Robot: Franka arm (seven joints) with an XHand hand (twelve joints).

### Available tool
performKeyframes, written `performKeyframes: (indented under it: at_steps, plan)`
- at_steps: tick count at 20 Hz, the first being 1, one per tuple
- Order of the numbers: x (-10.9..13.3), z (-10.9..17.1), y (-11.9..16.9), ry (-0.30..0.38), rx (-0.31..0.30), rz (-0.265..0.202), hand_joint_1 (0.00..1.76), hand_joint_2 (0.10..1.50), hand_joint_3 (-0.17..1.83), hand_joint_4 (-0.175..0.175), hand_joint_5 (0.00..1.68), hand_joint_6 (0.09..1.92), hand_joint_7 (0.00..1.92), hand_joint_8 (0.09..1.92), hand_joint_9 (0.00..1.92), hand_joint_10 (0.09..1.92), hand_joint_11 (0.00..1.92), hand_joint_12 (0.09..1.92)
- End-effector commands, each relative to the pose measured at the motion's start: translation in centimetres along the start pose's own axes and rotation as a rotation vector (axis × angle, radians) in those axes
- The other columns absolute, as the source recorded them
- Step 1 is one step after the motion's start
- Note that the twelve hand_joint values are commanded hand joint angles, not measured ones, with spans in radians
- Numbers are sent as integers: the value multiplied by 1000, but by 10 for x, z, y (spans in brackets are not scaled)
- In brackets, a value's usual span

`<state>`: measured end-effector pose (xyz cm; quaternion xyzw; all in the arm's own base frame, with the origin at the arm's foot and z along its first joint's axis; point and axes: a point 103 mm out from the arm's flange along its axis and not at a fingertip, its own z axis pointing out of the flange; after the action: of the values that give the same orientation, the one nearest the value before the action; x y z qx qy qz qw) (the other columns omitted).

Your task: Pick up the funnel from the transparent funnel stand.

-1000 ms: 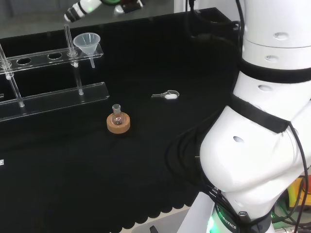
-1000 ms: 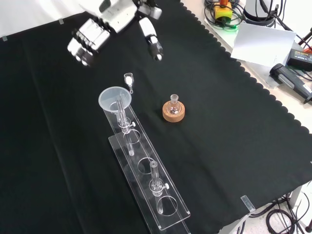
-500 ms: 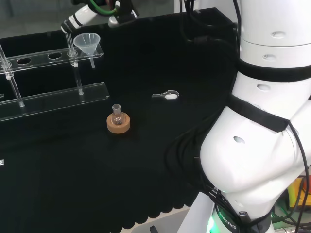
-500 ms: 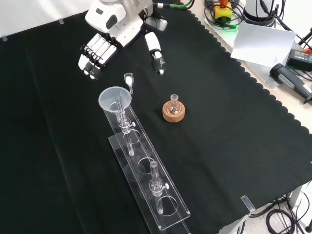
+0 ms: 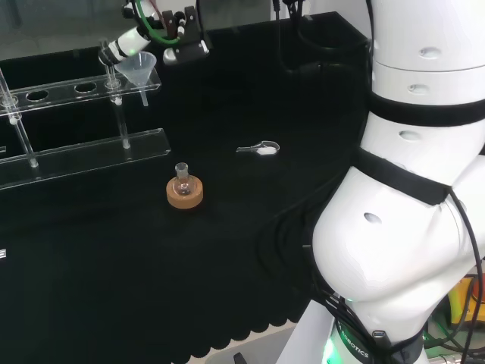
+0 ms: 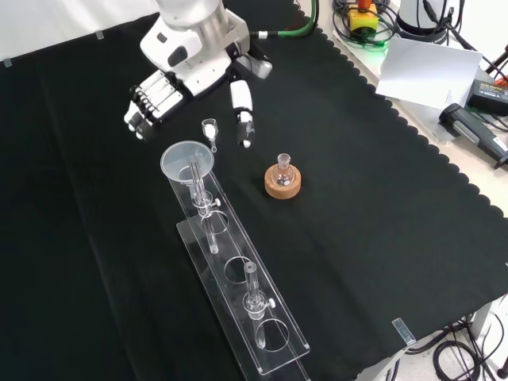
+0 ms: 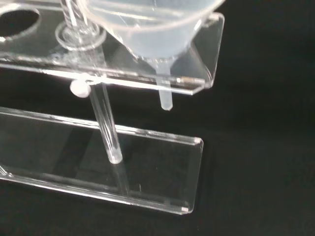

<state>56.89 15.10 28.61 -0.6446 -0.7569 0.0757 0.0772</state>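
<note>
We saw the hand (image 6: 186, 75) hovering with fingers spread and holding nothing just beyond the funnel (image 6: 188, 163), which sat in the end hole of the transparent funnel stand (image 6: 238, 274).

Table (image 6: 381, 238) covered with black cloth (image 6: 95, 262) whose scalloped edge runs along the right of the front view. Resting directly on the cloth: a transparent funnel stand (image 6: 262, 337), its clear base plate running from near the view's middle toward the bottom edge; a cork ring (image 6: 282, 185) just right of the stand's upper end, carrying a small round flask (image 6: 283, 169); and a small spoon (image 6: 209, 132) with white powder, lying just above the stand's upper end.
</note>
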Motion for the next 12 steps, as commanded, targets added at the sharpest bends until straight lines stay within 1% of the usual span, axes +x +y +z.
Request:
performKeyframes:
  at_steps: [1,4,12]
  plan:
    - [-5,19,17,-13,58,20,279,592,1,-127,0,87,21,292,7,163,0,709]
    - [-6,25,21,-16,69,19,278,591,0,-125,0,87,1,335,0,179,0,717]
    - [-6,37,25,-28,105,12,293,601,4,-124,0,87,0,360,0,210,0,724]
